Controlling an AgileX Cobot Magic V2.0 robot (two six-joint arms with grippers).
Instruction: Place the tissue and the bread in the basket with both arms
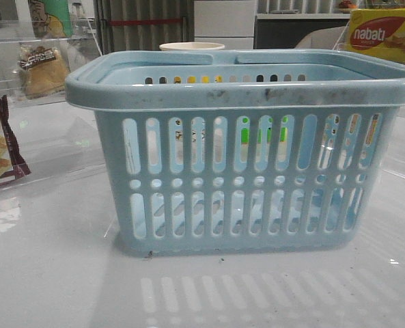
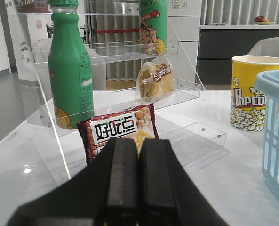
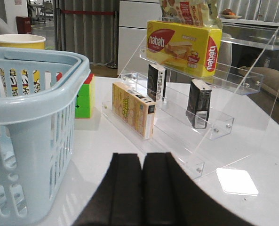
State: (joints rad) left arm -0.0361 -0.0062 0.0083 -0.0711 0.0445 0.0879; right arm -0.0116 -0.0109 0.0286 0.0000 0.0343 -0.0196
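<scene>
The light-blue basket [image 1: 243, 171] stands in the middle of the table; it also shows in the left wrist view [image 2: 276, 136] and the right wrist view [image 3: 31, 122]. The bread [image 2: 154, 80], a wrapped golden bun, leans on the middle step of a clear shelf; it also shows in the front view [image 1: 42, 68]. The tissue [image 3: 198, 104], a black pack with a pale top, stands on a clear shelf step. My left gripper [image 2: 139, 143] is shut and empty, short of the bread. My right gripper [image 3: 143, 157] is shut and empty, short of the tissue. Neither gripper shows in the front view.
A maroon-edged cracker bag [image 2: 120, 132] leans just beyond the left gripper, with green bottles [image 2: 69, 70] and a popcorn cup [image 2: 250, 92] nearby. On the right shelf are a Nabati box [image 3: 184, 44], a yellow box [image 3: 132, 109] and a black-and-white box [image 3: 156, 82]. A colour cube [image 3: 85, 96] sits beside the basket.
</scene>
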